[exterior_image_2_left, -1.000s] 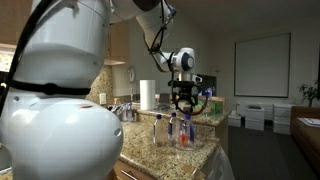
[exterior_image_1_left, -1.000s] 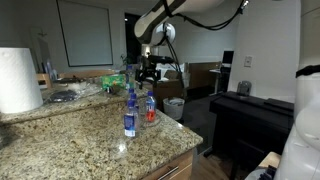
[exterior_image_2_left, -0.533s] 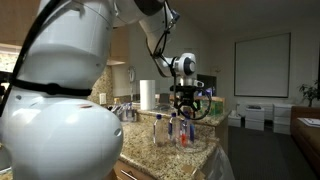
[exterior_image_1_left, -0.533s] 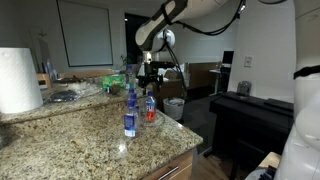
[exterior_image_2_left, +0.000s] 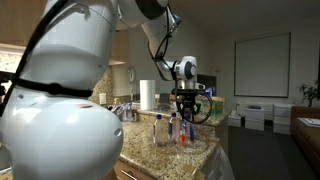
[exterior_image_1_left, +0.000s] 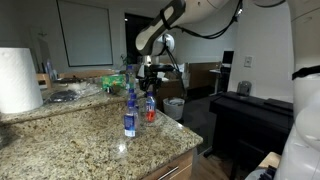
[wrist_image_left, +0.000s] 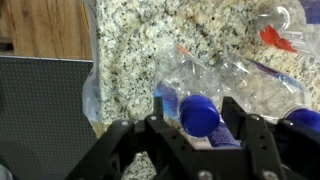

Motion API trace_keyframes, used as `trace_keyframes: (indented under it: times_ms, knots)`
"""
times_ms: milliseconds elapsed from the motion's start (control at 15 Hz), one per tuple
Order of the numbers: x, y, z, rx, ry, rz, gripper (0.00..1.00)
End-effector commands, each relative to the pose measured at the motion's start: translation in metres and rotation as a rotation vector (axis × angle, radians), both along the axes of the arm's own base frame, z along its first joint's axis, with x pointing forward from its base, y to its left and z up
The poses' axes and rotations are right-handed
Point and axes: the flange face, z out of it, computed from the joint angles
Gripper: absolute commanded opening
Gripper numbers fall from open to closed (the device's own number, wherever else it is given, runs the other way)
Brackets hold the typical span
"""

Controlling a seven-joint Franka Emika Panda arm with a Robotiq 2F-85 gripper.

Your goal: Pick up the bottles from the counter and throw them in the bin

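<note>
Clear plastic with a blue cap is what both bottles are made of. The red-labelled bottle [exterior_image_1_left: 150,110] and the blue-labelled bottle [exterior_image_1_left: 129,118] are seen upright and just beside each other. They stand on the speckled beige-and-brown granite counter [exterior_image_1_left: 90,140], near its rounded outer edge.

The gripper [exterior_image_1_left: 150,88] is placed directly over the red-labelled bottle, pointing down. In the wrist view a blue cap [wrist_image_left: 200,113] is framed between the two dark fingers [wrist_image_left: 240,135]. These are partly parted, with a thin gap seemingly left on either side, so nothing is gripped yet. The crumpled, see-through body of that bottle is seen beyond the cap. A second blue cap [wrist_image_left: 305,120] is cut off by the right edge.

The bin [exterior_image_1_left: 174,108], pale and round with a light liner at its rim, is set on the floor past the end of the counter. It is well apart from the bottles, and its contents cannot be made out from here.

A big white paper-towel roll [exterior_image_1_left: 18,80] is seen at the far side of the counter.
</note>
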Motion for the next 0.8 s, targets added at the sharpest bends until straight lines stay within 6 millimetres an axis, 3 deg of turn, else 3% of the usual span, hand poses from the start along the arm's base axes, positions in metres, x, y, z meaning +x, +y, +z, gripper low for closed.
trace_keyframes:
  times_ms: [0,267,467,600,733]
  knots:
    - [-0.001,0.0,0.002,-0.011,-0.031,0.008,0.34]
    - [-0.004,-0.004,0.007,-0.005,-0.026,0.007,0.1]
    - [-0.004,-0.022,0.013,-0.02,-0.029,-0.022,0.1]
    - [-0.002,-0.057,0.024,-0.03,-0.05,-0.093,0.1]
    - [-0.004,-0.103,0.035,-0.033,-0.066,-0.181,0.1]
